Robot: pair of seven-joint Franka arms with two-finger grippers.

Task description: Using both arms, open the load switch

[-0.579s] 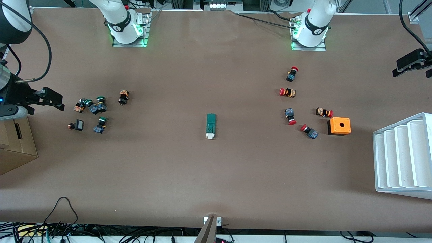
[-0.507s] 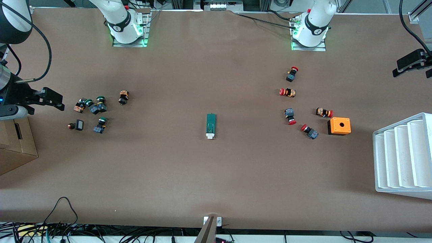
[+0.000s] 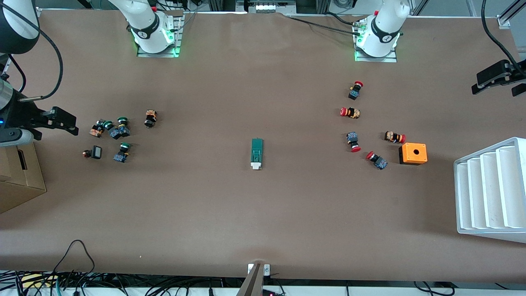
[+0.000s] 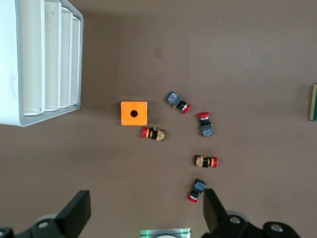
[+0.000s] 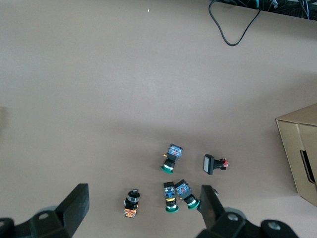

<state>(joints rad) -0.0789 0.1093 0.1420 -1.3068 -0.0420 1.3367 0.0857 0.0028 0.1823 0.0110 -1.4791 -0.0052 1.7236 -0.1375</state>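
Observation:
The load switch (image 3: 257, 153), a slim dark-green block with a white tab on the end nearer the front camera, lies flat mid-table with neither arm on it. Only its edge (image 4: 313, 102) shows in the left wrist view. My left gripper (image 3: 503, 82) hangs open and empty high over the left arm's end of the table. In its wrist view the left gripper (image 4: 143, 213) frames bare table, with one finger (image 4: 213, 210) beside a red button. My right gripper (image 3: 68, 122) hangs open over the right arm's end. From its own wrist the right gripper (image 5: 142, 206) is above the green-capped buttons.
Several red-capped push buttons (image 3: 352, 112) and an orange box with a hole (image 3: 413, 153) lie toward the left arm's end, next to a white slotted rack (image 3: 489, 189). Green-capped buttons (image 3: 117, 129) and a cardboard box (image 3: 18, 176) sit at the right arm's end.
My left gripper has shifted slightly inward toward the table's middle. The right arm and the load switch have not moved.

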